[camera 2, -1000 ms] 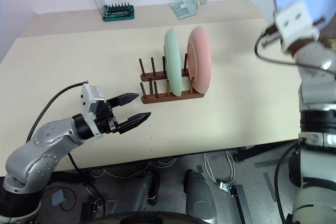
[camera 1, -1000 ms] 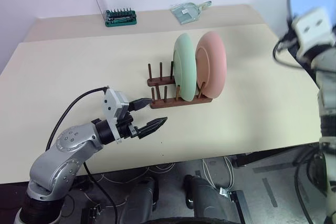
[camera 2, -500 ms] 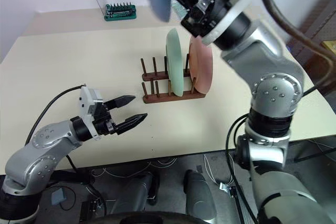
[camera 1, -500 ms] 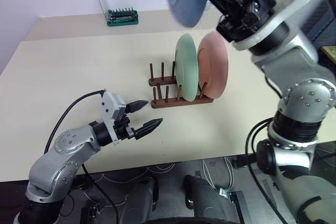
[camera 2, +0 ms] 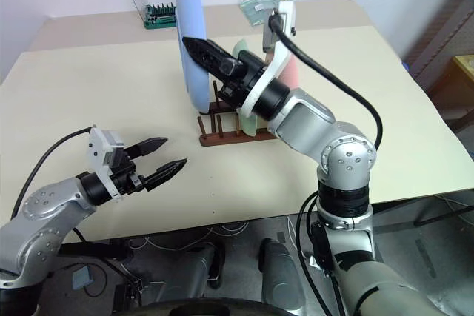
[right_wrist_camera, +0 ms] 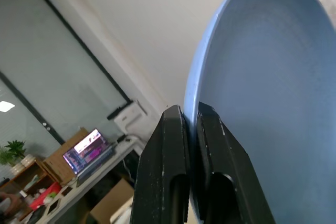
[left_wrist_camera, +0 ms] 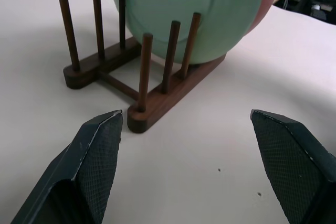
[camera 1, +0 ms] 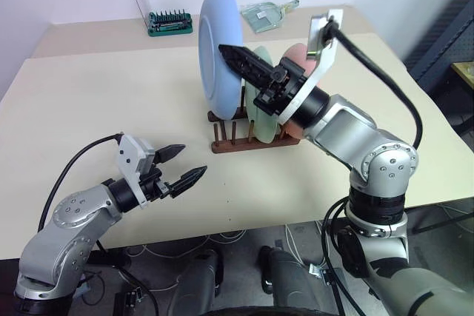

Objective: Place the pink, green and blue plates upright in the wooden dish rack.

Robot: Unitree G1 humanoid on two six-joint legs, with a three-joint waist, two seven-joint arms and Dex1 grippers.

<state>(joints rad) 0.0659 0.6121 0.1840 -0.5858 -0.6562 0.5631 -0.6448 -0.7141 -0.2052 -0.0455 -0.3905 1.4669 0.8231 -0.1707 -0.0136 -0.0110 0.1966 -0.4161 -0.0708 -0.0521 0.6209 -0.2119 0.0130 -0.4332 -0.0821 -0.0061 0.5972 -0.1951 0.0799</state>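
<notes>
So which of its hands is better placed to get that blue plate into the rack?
The right hand, probably. It is already shut on the blue plate's rim, holding it upright just above the wooden dish rack, beside the green plate. The left hand is open and holds nothing, off to the side.

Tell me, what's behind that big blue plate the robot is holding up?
Behind the blue plate is the tabletop; to its right stand the green plate and pink plate, upright in the wooden dish rack. Part of both plates is hidden by the right tool holding the blue plate.
</notes>
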